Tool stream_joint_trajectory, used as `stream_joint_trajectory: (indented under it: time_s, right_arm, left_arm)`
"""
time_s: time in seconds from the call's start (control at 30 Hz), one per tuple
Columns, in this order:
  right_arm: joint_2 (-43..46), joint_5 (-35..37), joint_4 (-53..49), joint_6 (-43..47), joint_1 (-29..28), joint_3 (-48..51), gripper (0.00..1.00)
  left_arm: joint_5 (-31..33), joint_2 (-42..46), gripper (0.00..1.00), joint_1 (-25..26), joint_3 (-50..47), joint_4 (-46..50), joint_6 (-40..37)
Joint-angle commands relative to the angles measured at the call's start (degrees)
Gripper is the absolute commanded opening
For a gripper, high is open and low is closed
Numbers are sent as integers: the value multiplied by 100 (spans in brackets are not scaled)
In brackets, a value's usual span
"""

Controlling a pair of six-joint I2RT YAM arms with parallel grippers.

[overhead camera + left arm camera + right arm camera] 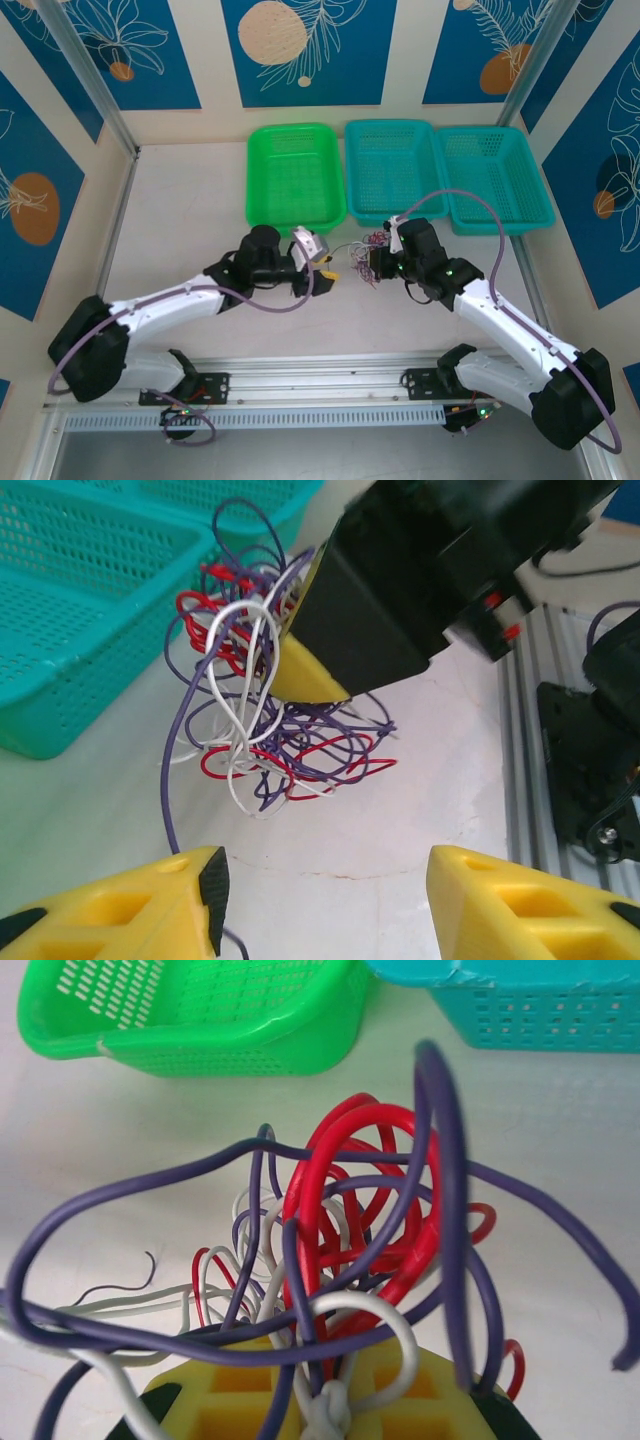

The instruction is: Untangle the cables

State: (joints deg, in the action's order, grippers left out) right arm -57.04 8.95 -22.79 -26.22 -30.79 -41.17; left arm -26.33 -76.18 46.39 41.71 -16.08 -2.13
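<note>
The cables are a knot of thin purple, red and whitish wires, hanging between my two grippers in front of the baskets. My right gripper is shut on the tangle; in its wrist view the yellow fingers clamp a whitish knot and several purple and red loops of the cables. In the left wrist view the bundle hangs from the right gripper's yellow tip, clear of the table. My left gripper stands open just short of it, with nothing between its fingers. One purple strand trails past its left finger.
A green basket and two teal baskets line the back of the table, close behind the tangle. The teal basket's wall is left of the bundle. An aluminium rail runs along the near edge.
</note>
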Motion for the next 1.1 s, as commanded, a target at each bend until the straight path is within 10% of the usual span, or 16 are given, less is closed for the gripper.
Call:
stream_joint_trajectory:
  time_s: [0.0,0.1,0.27,0.6,0.63,0.73,1.07]
  right_arm:
    - [121,-282,-120,152,-89,-185,4]
    - [113,-220,-138,148,-120,-220,4]
    - [95,-155,-104,119,-156,-190,4]
    - [76,223,119,-192,-172,238,4]
    - [101,181,156,-187,-166,267,4]
    - [138,37,187,-94,-156,238,5]
    - [143,-493,239,178,-218,121,6]
  left_arm:
    - [228,-398,55,38,290,-459,-199]
    - [505,-779,45,39,431,-624,-152]
    - [616,-843,0,42,359,-1031,-18]
    - [1838,101,0,41,-186,-723,-146]
    - [1808,196,0,37,-228,-627,-242]
    - [1173,313,44,37,-150,-129,-734]
    - [464,-222,66,28,290,300,-1652]
